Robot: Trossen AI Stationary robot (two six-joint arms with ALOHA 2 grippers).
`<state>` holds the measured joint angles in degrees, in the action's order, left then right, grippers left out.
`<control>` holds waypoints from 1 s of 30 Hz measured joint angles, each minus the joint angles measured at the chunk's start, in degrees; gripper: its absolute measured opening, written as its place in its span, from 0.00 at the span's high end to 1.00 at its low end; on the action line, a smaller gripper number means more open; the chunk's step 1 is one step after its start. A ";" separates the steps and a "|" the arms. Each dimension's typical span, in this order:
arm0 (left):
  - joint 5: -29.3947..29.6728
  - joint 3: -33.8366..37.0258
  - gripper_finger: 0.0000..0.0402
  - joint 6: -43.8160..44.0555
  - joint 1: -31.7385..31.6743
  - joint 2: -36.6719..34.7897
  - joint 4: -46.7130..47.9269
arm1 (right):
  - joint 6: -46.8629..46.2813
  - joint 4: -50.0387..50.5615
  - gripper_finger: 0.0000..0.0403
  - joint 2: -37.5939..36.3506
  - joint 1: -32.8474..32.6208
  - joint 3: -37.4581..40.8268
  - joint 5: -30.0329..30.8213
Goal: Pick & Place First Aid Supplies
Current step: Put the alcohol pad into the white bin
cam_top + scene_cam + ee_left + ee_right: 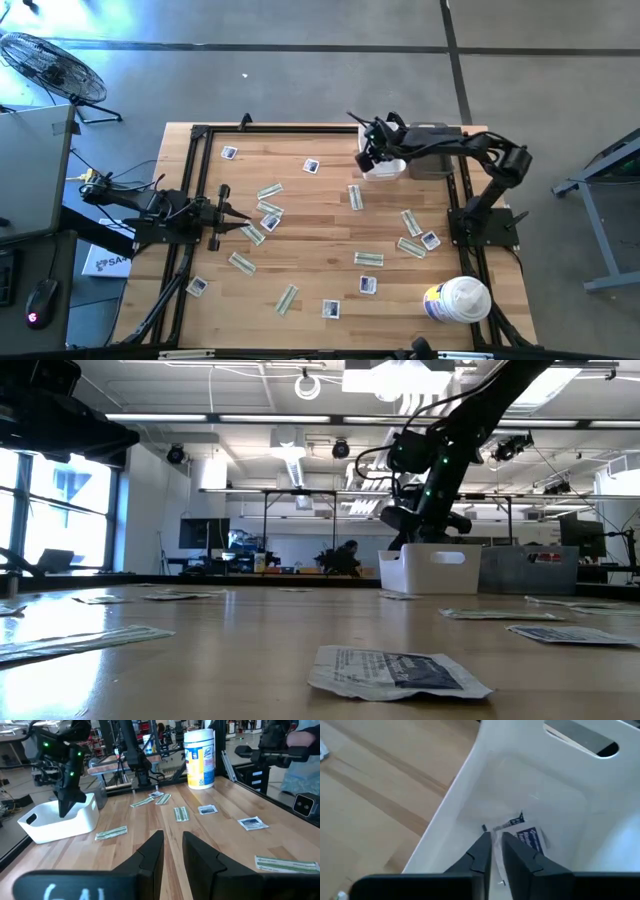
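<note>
Right wrist view: square packet (pixel 527 837) in white bin (pixel 470 795), just beyond slightly parted, empty right hand (pixel 496 851).

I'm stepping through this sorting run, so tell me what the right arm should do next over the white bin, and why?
Probably lift the right end effector straight up out of the white bin. Its fingers stand slightly apart and a white packet with blue print lies on the bin floor just beyond them, apparently released. Many packets remain on the table, so getting the arm clear of the bin comes first.
</note>
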<state>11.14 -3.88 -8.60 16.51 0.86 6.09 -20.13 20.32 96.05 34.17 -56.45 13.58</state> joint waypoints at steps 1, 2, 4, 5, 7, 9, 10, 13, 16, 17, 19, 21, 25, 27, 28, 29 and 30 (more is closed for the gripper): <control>0.01 -0.01 0.83 0.01 0.00 0.01 0.00 | 0.27 0.02 0.87 0.00 -0.04 0.00 -0.02; 0.00 0.00 0.83 0.01 0.00 0.02 0.00 | 0.27 0.00 0.85 -0.04 -0.04 0.00 -0.06; 0.00 0.00 0.83 0.00 0.00 0.01 0.00 | 0.22 0.24 0.81 -0.36 0.00 0.00 0.00; 0.02 -0.02 0.83 0.02 0.00 0.02 0.00 | 0.28 0.36 0.79 -0.70 -0.05 -0.02 0.16; 0.00 0.00 0.83 0.00 0.00 0.02 0.00 | 0.65 0.52 0.77 -2.07 -0.60 -0.02 0.24; 0.00 0.00 0.83 0.00 0.00 0.02 0.00 | 0.76 1.82 0.75 -4.60 -1.98 -0.02 0.30; 0.00 -0.02 0.83 0.02 0.00 0.00 0.00 | 0.93 2.73 0.75 -6.11 -2.97 -0.02 0.23; 0.00 0.00 0.83 0.01 0.00 0.01 0.00 | 0.87 7.63 0.75 -11.81 -7.27 -0.04 0.20; 0.00 -0.02 0.83 0.01 0.00 0.02 0.00 | 0.22 12.94 0.76 -17.67 -13.48 -0.07 0.17; 0.00 -0.02 0.83 0.00 0.00 0.00 0.00 | -0.68 14.85 0.77 -19.32 -15.90 -0.09 0.09; 0.00 -0.01 0.83 0.02 0.00 0.01 0.00 | -3.29 18.79 0.77 -22.02 -21.05 -0.09 -0.15; 0.00 -0.02 0.83 0.01 0.00 0.00 0.00 | -7.06 23.08 0.77 -23.73 -26.41 -0.09 -0.23; 0.00 -0.02 0.83 0.00 0.00 0.00 0.00 | -18.79 35.35 0.77 -24.21 -35.48 -0.11 -0.56; 0.00 0.00 0.83 0.02 0.00 0.02 0.00 | -25.15 41.75 0.77 -23.69 -38.56 0.10 -0.97; 0.01 -0.01 0.83 0.02 0.00 0.01 0.00 | -27.89 44.31 0.77 -23.67 -39.75 0.52 -1.74; 0.00 0.00 0.83 0.02 0.00 0.02 0.00 | -30.14 46.18 0.77 -23.67 -40.66 1.26 -2.79; 0.02 0.00 0.83 0.00 0.00 0.02 0.00 | -32.12 47.67 0.77 -23.67 -41.32 2.07 -4.16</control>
<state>11.15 -3.88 -8.60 16.51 0.88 6.09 -52.25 67.99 72.38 -7.15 -54.38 9.43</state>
